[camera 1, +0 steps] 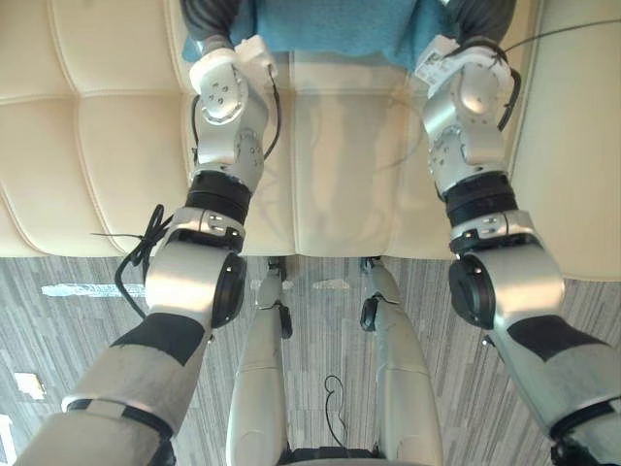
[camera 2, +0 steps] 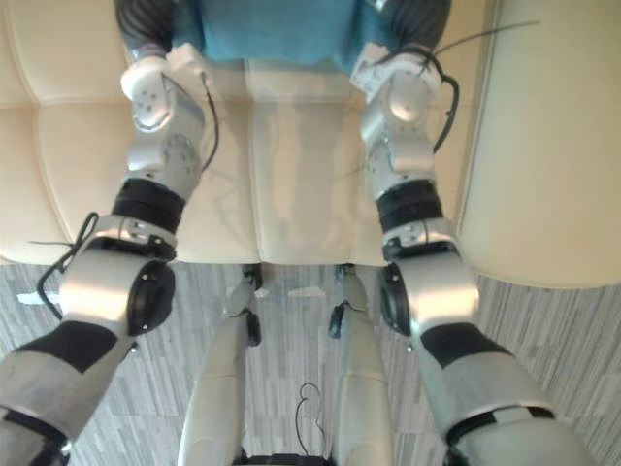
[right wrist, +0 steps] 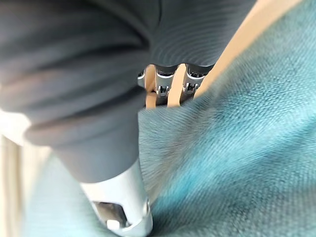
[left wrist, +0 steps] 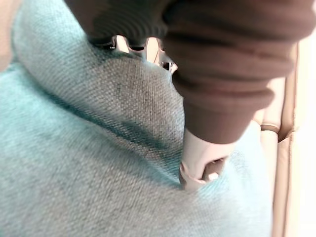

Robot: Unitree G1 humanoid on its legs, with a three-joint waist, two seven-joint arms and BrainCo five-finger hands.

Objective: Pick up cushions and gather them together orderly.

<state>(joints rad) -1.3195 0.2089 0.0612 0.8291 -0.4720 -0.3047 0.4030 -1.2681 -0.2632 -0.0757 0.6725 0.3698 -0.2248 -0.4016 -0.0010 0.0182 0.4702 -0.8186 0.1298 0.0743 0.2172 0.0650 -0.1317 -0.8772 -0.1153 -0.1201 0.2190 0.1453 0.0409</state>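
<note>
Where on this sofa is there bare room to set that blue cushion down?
The sofa seat is bare between the two arms, just in front of the cushion, and on the panel beyond the left arm. It is crowded at the cushion's sides, where the left hand and right hand pinch it.

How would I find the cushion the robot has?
Look at the big cream sofa. Between the left hand and the right hand sits a teal cushion. It is the one fuzzy blue-green thing among smooth cream padding.
</note>
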